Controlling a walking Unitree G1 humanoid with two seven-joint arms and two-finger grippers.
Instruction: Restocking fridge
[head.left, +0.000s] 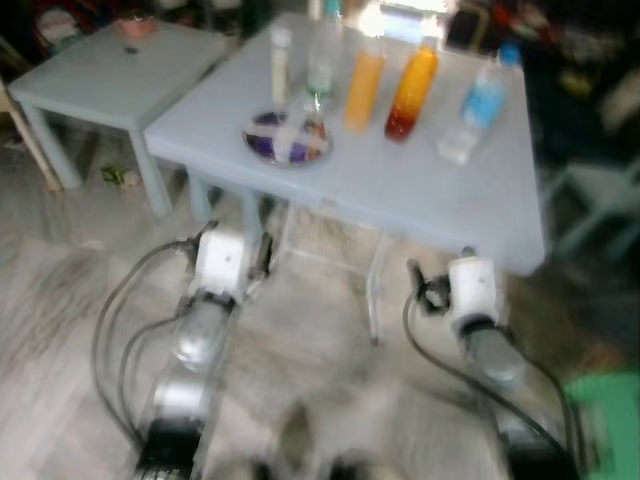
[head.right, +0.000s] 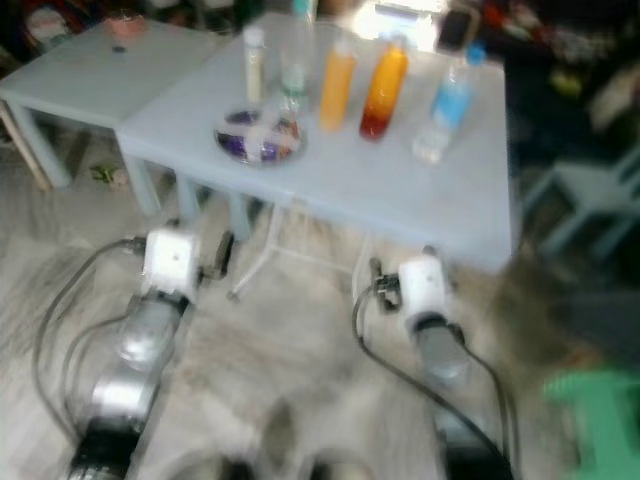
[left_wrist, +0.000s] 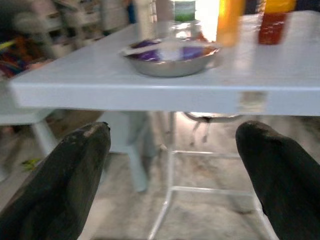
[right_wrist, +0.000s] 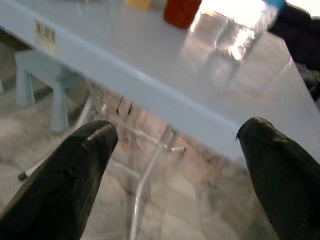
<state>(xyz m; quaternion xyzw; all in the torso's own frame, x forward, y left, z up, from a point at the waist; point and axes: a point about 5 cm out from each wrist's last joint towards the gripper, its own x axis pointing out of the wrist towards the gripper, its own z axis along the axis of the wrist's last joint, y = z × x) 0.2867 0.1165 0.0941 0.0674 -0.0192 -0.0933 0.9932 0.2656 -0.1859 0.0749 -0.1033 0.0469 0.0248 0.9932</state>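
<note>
— Both grippers just above tabletop height, short of the near table edge: left gripper (left_wrist: 170, 180) with fingers spread wide, nothing between them, pointing about level; right gripper (right_wrist: 175, 180) equally spread and bare, also pointing nearly level.

— And from the head?

— Blurred, but broad: pale blue table (head.left: 420, 190) ahead, smaller blue table (head.left: 110, 85) joined at its far left, green stool (head.left: 605, 400) low on the right. Silver arms reaching forward from below, one toward each side of the near edge.

— Anything extra from the wrists?

— White wire legs under the tabletop in both. Barcode sticker (right_wrist: 45, 32) on the table's edge in the right wrist view. Side-on look at the metal bowl (left_wrist: 172, 60) in the left wrist view, close to the near left edge, with purple and white packets inside, probably wrapped snacks, too blurred to be sure.

— Stock on the table?

— In a row behind the bowl, left to right: slim pale bottle (head.left: 281, 60), clear bottle with green label (head.left: 322, 60), orange juice bottle (head.left: 364, 90), bottle with orange liquid over a red layer (head.left: 410, 95), then a blue-labelled water bottle (head.left: 475, 110) standing upright at the right. All well apart from both grippers.
</note>
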